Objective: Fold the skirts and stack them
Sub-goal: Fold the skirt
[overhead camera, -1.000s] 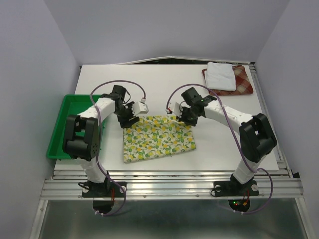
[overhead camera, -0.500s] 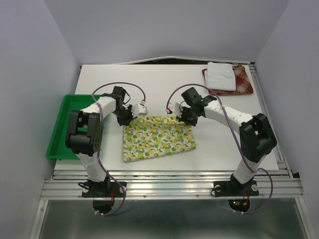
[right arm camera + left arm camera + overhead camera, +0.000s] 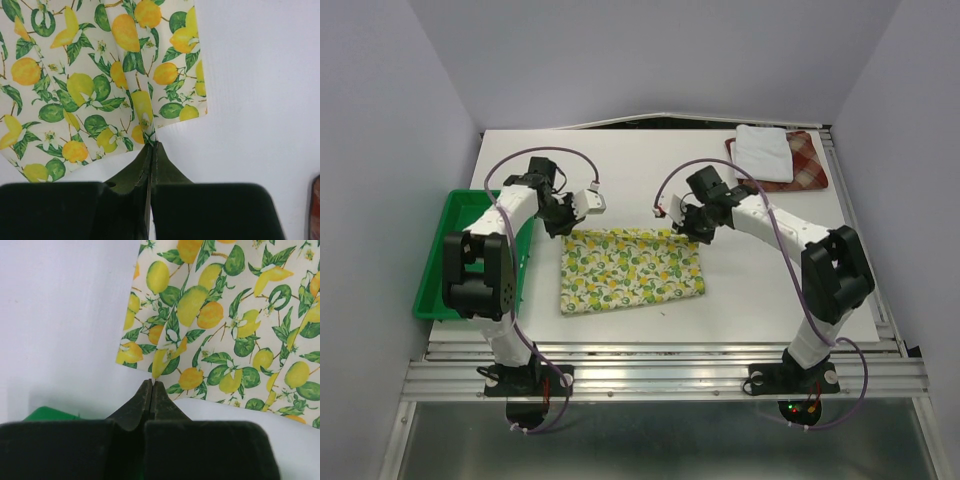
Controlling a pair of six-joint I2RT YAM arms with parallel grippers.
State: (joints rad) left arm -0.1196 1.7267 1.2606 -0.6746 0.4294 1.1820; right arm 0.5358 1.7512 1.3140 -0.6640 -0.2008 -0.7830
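Note:
The fruit-print skirt (image 3: 630,268) lies spread flat in the middle of the table. My left gripper (image 3: 563,228) is shut on a pinch of its far left edge (image 3: 159,367), and my right gripper (image 3: 694,231) is shut on a pinch of its far right edge (image 3: 149,132). Both pinched folds rise a little off the table. At the far right corner the plain white skirt (image 3: 763,152) lies folded on top of the red-and-cream plaid skirt (image 3: 805,160).
A green plastic tray (image 3: 438,262) sits at the table's left edge, just beside my left arm. The table's near edge (image 3: 650,335) runs close below the fruit-print skirt.
My left gripper has closed on the skirt's far left edge. Both grippers have drawn back toward the far side, and the skirt has slid with them and stretched flatter.

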